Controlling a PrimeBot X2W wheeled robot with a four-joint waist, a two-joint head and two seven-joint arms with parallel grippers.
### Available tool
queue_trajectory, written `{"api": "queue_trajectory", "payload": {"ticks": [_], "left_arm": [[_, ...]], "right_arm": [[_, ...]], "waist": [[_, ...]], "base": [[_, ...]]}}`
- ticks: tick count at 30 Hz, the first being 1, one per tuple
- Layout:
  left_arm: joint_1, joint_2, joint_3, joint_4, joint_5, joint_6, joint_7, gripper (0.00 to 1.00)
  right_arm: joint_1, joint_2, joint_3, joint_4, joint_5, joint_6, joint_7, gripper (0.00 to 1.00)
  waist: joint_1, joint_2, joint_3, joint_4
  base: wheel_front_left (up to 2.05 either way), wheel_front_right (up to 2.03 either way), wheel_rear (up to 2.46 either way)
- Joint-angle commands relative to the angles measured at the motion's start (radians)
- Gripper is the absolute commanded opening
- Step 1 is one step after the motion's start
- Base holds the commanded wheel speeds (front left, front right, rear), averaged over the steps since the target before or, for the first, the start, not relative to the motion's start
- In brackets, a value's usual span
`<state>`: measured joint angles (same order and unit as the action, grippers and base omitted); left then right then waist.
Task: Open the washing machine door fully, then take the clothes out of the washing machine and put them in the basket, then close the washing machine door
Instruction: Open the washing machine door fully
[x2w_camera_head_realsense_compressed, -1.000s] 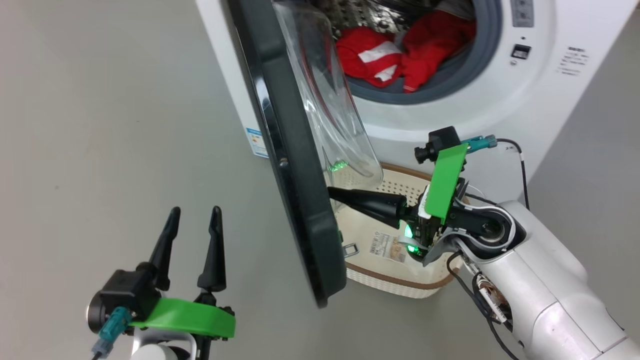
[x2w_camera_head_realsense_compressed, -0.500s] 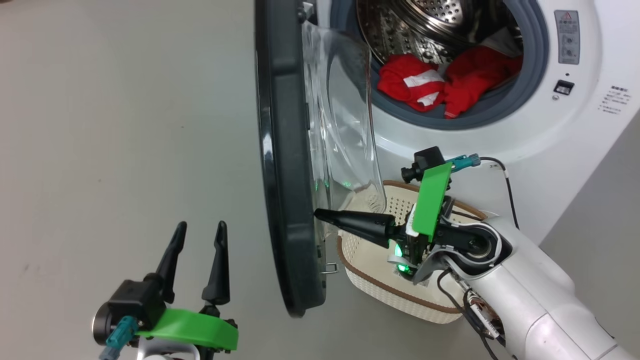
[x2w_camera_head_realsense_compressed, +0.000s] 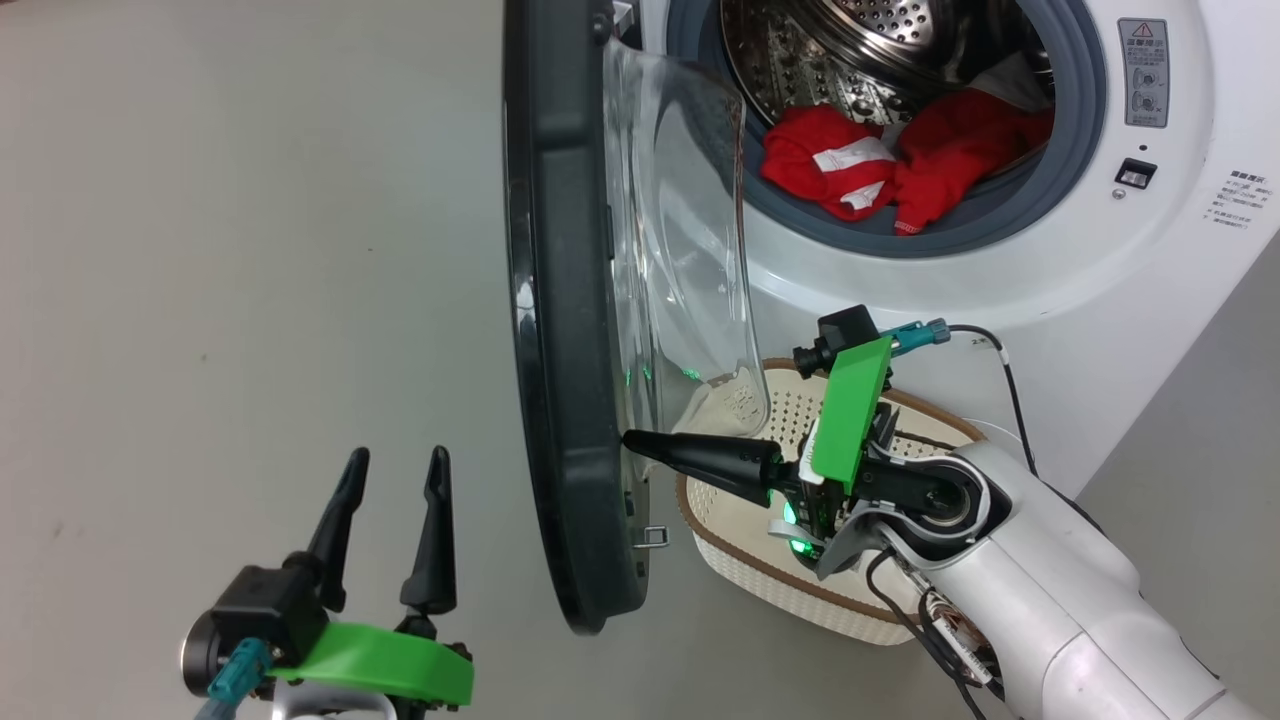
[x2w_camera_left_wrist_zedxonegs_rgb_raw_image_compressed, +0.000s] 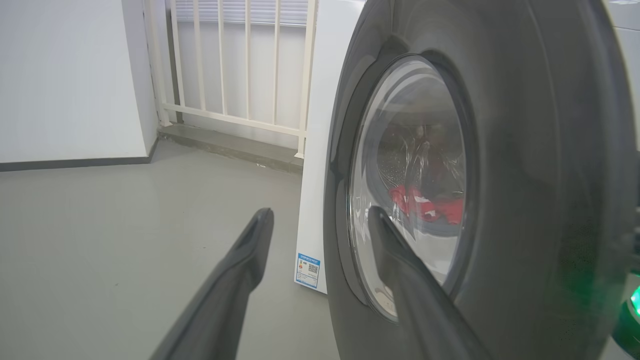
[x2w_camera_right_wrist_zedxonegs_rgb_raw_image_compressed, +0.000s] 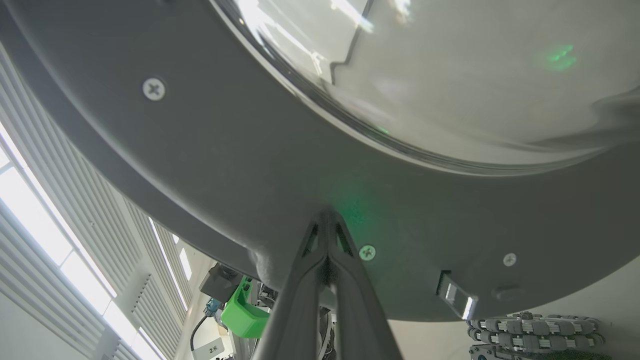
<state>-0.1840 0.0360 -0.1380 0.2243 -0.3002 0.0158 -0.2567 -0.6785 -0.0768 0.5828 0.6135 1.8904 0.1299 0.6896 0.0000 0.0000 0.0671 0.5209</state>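
At the washing machine (x2w_camera_head_realsense_compressed: 1000, 290)'s left edge, your washing machine door (x2w_camera_head_realsense_compressed: 560, 300) stands edge-on, upright, glass bulging toward the opening. Your right gripper (x2w_camera_head_realsense_compressed: 630, 441), fingers pressed together, touches its inner rim, holding nothing.

My head camera looks down on the washing machine door (x2w_camera_head_realsense_compressed: 560, 330), seen edge-on. The left wrist camera faces its outer side from nearby. The right wrist camera sits very close to its inner rim.
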Motion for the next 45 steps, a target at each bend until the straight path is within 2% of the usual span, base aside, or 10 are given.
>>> {"api": "queue_trajectory", "payload": {"ticks": [1,5,8,9,17,27,36,38,45], "left_arm": [[-0.012,0.016,0.031,-0.024,0.006,-0.004,-0.005,1.0],[-0.014,0.016,0.03,-0.021,0.005,-0.005,-0.005,1.0],[-0.016,0.016,0.03,-0.015,0.004,-0.007,-0.005,1.0],[-0.017,0.017,0.031,-0.013,0.004,-0.007,-0.005,1.0],[-0.01,0.021,0.047,-0.012,-0.002,-0.001,-0.005,1.0],[0.009,0.026,0.058,-0.01,-0.004,0.015,-0.005,1.0],[0.022,0.034,0.056,-0.003,-0.007,0.025,-0.003,1.0],[0.025,0.038,0.056,-0.004,-0.009,0.027,-0.002,1.0],[0.039,0.046,0.055,-0.007,-0.013,0.033,-0.001,1.0]], "right_arm": [[-0.019,0.027,0.001,-0.02,-0.006,0.001,-0.012,0.0],[-0.015,0.025,-0.005,-0.024,-0.037,0.001,-0.02,0.02],[0.0,0.013,-0.014,-0.035,-0.073,0.001,-0.036,0.87],[0.007,0.009,-0.019,-0.04,-0.084,0.001,-0.042,1.0],[0.076,-0.059,-0.016,-0.134,-0.269,0.001,-0.185,1.0],[0.118,-0.131,0.052,-0.143,-0.541,0.001,-0.487,1.0],[0.097,-0.143,0.122,0.008,-0.802,0.001,-0.82,1.0],[0.081,-0.141,0.142,0.081,-0.91,0.001,-0.9,1.0],[0.097,-0.088,0.059,0.187,-1.076,0.001,-0.95,1.0]], "waist": [[0.0,0.0,-0.001,-0.001],[0.0,0.0,-0.004,-0.004],[0.0,0.0,-0.009,-0.006],[0.0,0.0,-0.011,-0.007],[0.0,0.0,-0.026,-0.023],[0.0,0.0,-0.044,-0.06],[0.0,0.0,-0.064,-0.075],[0.0,0.0,-0.071,-0.077],[0.0,0.0,-0.091,-0.083]], "base": [[0.0,0.0,0.0],[0.0,0.0,0.0],[0.0,0.0,0.0],[0.0,0.0,0.0],[0.0,0.0,0.0],[0.0,0.0,0.0],[0.0,0.0,0.0],[0.0,0.0,0.0],[0.0,0.0,0.0]]}}
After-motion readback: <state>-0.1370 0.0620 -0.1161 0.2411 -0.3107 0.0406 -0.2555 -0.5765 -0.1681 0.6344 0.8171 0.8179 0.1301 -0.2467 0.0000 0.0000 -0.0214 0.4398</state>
